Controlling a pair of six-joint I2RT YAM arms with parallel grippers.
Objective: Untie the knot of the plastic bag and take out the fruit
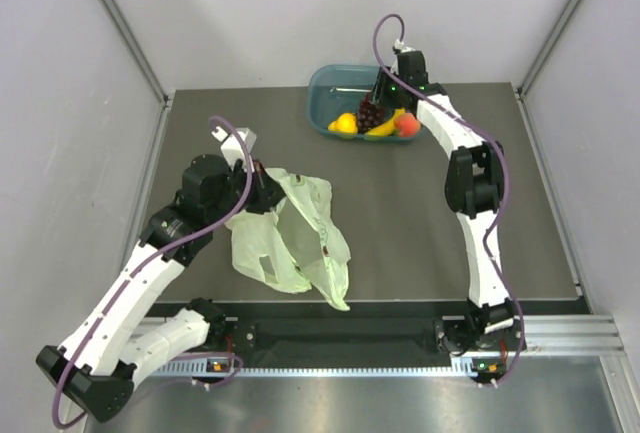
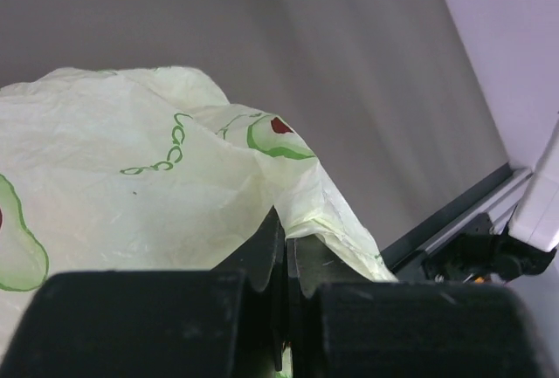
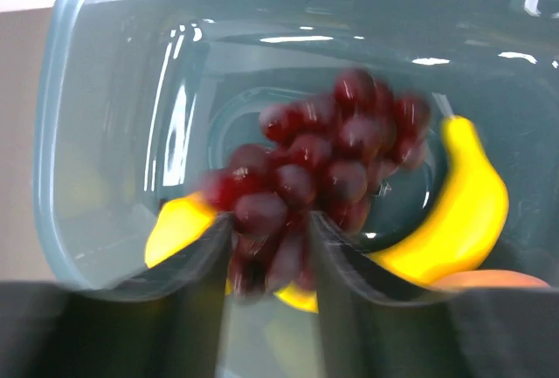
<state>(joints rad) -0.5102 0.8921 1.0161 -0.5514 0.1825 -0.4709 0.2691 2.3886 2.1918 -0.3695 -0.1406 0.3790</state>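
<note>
The pale green plastic bag [image 1: 290, 238] hangs crumpled from my left gripper over the dark table, with avocado prints showing on the plastic bag [image 2: 131, 186] in the left wrist view. My left gripper [image 1: 262, 191] is shut on its upper left edge, film pinched between the jaws of the left gripper [image 2: 286, 234]. No knot shows. My right gripper [image 1: 380, 93] hangs over the teal tub [image 1: 325, 88]. The right gripper [image 3: 271, 238] has its jaws apart, and a blurred dark purple grape bunch [image 3: 323, 160] is between and below them. A banana [image 3: 463, 212], a yellow fruit [image 3: 175, 225] and a peach [image 1: 407, 125] lie in the tub.
The tub wall [image 3: 105, 134] rings the right gripper closely. Grey walls stand to the left, right and back of the table. A metal rail [image 1: 560, 338] runs along the near edge by the arm bases.
</note>
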